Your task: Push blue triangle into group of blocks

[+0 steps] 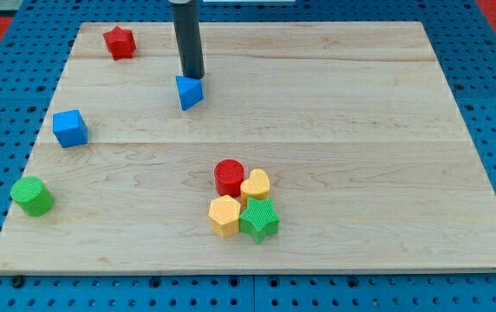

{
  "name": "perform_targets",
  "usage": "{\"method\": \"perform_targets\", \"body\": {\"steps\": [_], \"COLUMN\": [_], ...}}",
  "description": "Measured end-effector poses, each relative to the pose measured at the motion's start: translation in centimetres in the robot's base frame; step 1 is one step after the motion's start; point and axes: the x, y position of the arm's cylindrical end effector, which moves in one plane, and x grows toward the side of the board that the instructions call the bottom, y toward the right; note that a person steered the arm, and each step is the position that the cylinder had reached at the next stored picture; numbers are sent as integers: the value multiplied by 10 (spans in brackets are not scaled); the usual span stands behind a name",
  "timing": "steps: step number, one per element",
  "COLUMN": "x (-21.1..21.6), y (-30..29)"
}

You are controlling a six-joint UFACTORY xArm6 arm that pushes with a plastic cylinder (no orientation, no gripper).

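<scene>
The blue triangle (189, 92) lies on the wooden board in the upper left-middle part of the view. My tip (193, 76) stands right at the triangle's top edge, touching or nearly touching it. The group of blocks lies toward the view's bottom, right of the triangle: a red cylinder (228, 177), a yellow heart (256, 185), a yellow hexagon (225, 215) and a green star (260, 219), packed together.
A red star (120, 42) sits at the top left. A blue cube (70, 128) lies at the left. A green cylinder (32, 195) sits near the lower left edge. The board (361, 130) rests on a blue pegboard.
</scene>
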Motion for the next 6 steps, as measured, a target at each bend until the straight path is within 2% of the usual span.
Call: {"method": "perform_targets", "body": {"steps": [3,4,6], "x": [43,95,188], "y": [-32,-37,8]}}
